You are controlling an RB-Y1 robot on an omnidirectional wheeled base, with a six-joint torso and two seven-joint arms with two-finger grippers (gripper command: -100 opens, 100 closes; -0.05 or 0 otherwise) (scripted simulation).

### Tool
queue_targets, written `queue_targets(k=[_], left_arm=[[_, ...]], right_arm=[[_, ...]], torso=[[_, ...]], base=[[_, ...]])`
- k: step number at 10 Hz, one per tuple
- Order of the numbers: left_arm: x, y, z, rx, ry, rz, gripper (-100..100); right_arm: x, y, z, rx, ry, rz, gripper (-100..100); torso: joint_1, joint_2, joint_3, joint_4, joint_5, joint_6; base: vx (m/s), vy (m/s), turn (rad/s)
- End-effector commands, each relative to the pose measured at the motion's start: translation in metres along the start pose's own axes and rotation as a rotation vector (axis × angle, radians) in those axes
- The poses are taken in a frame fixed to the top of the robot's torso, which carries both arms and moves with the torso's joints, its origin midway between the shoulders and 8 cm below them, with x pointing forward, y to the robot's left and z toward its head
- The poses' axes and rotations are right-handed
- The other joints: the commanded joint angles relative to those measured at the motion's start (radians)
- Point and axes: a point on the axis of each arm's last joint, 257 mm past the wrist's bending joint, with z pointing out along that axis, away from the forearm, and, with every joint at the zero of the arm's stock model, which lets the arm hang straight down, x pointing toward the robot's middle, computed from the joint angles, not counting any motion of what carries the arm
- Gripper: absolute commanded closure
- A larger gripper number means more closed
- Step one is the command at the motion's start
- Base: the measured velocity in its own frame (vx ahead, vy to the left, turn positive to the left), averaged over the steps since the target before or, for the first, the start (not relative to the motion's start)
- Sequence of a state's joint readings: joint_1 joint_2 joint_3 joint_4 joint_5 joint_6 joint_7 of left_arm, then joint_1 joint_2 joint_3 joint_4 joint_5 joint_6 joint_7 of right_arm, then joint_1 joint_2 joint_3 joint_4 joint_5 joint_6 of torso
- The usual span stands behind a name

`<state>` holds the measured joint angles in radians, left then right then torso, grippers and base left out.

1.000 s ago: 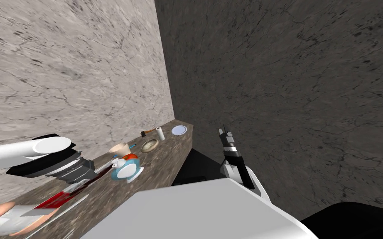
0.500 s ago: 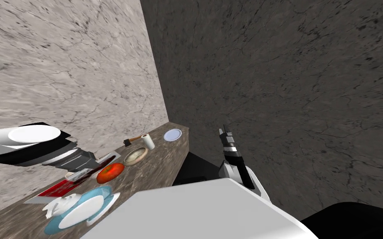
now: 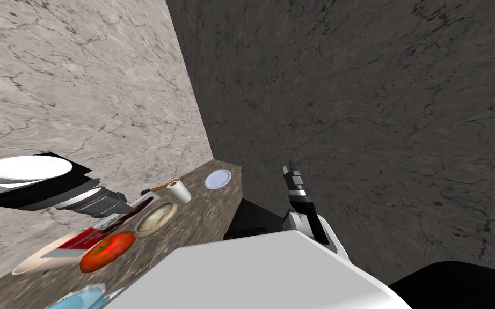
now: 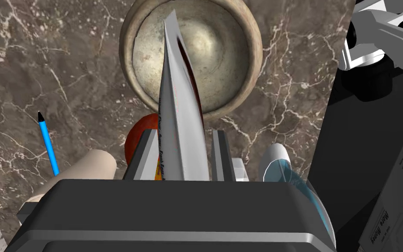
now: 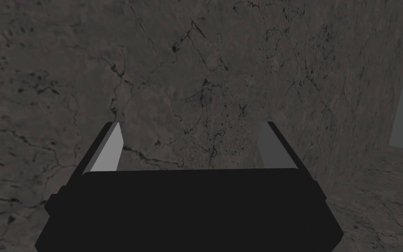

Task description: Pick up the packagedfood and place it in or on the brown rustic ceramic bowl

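The packaged food (image 4: 182, 131) is a flat white and red pack, held edge-on between the fingers of my left gripper (image 4: 184, 132), which is shut on it. Its far end hangs over the brown rustic bowl (image 4: 248, 57), which stands on the marble counter (image 4: 56, 52). From the head view, the left gripper (image 3: 128, 206) reaches in from the left with the pack (image 3: 93, 236), just beside the bowl (image 3: 156, 219). My right gripper (image 3: 288, 170) is held up off the counter's end, and its fingers (image 5: 109, 146) stand open and empty.
A tomato (image 3: 107, 251) lies by the bowl, under the pack. A paper roll (image 3: 179, 191), a hatchet (image 3: 158, 188) and a pale plate (image 3: 218, 178) share the counter. A blue pen (image 4: 47, 142) and a tan cup (image 4: 82, 168) lie near the gripper.
My head's view has swung, sliding the counter's things down and left. My left gripper with the pack has come closer to the bowl. The right arm has not moved.
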<state>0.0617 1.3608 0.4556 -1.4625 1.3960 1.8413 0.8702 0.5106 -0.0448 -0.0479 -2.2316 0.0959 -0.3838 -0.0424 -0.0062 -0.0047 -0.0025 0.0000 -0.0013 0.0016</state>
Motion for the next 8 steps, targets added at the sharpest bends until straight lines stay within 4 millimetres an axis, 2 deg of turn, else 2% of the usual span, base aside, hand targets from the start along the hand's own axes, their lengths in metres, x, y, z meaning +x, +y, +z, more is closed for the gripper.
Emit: queue_targets(k=[1, 5, 6, 7, 8], left_arm=[[0.0, 0.0, 0.0, 0.0, 0.0, 0.0, -100], [0.0, 0.0, 0.0, 0.0, 0.0, 0.0, -100], [0.0, 0.0, 0.0, 0.001, 0.0, 0.0, 0], [0.006, 0.006, -0.015, -0.002, 0.003, 0.006, -100], [0.008, 0.009, -0.02, -0.003, 0.003, 0.009, -100]], right_arm=[[0.0, 0.0, 0.0, 0.0, 0.0, 0.0, 0], [0.0, 0.0, 0.0, 0.0, 0.0, 0.0, 0], [0.0, 0.0, 0.0, 0.0, 0.0, 0.0, 0], [0.0, 0.0, 0.0, 0.0, 0.0, 0.0, 0], [0.0, 0.0, 0.0, 0.0, 0.0, 0.0, 0]], torso=[[0.0, 0.0, 0.0, 0.0, 0.0, 0.0], [0.002, 0.006, 0.003, 0.002, 0.001, 0.0], [0.002, 0.006, 0.004, 0.002, 0.001, 0.0], [0.002, 0.006, 0.004, 0.002, 0.001, 0.0], [0.004, 0.005, 0.003, 0.002, 0.001, -0.001]], base=[[0.011, -0.004, -0.002], [0.001, -0.001, 0.0], [0.0, 0.0, 0.0], [0.013, 0.029, 0.071], [0.028, 0.043, 0.042]])
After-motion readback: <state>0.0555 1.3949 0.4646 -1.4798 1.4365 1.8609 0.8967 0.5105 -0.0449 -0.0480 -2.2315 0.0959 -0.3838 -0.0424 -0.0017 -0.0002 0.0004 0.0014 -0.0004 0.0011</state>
